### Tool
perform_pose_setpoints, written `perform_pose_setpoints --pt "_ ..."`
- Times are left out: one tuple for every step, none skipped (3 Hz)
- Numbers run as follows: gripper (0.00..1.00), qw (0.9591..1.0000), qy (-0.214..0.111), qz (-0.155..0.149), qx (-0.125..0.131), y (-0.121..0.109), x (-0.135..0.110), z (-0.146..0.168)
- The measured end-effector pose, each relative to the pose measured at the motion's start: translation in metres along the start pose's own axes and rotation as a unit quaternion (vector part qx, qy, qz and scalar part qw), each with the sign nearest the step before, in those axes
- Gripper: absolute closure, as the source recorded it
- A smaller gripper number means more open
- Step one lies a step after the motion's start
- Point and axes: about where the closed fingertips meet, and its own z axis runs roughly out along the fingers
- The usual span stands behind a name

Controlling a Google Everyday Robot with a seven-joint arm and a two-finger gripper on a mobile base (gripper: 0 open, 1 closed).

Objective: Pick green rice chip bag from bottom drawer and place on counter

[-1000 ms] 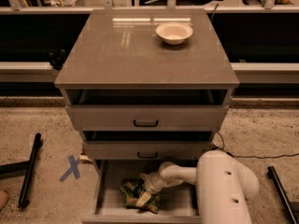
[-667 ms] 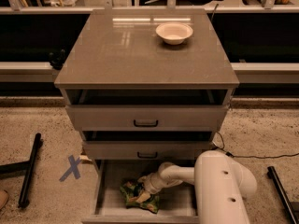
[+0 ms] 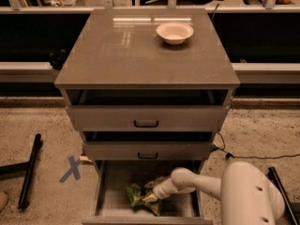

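My gripper (image 3: 151, 198) is down inside the bottom drawer (image 3: 112, 191), touching the green rice chip bag (image 3: 136, 195), which lies on the drawer floor near its front edge. Whether my gripper is clamped or spread, I cannot tell.

The counter (image 3: 126, 55) bears a white bowl (image 3: 174, 32), and well below that bowl, nearer the camera, the bottom drawer (image 3: 112, 196) floor bears the green rice chip bag (image 3: 136, 193), with the gripper (image 3: 151, 197) at its right side.
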Motion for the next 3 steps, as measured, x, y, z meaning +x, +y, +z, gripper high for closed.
perform_pose_setpoints --pt "1.0 0.9984 -0.047 -0.028 0.015 0.014 -0.019 -0.049" --pt "1.0 0.9928 -0.092 -0.065 0.042 0.032 -0.035 -0.121" --pt "1.0 0.9913 -0.097 -0.051 0.073 0.035 -0.012 -0.155"
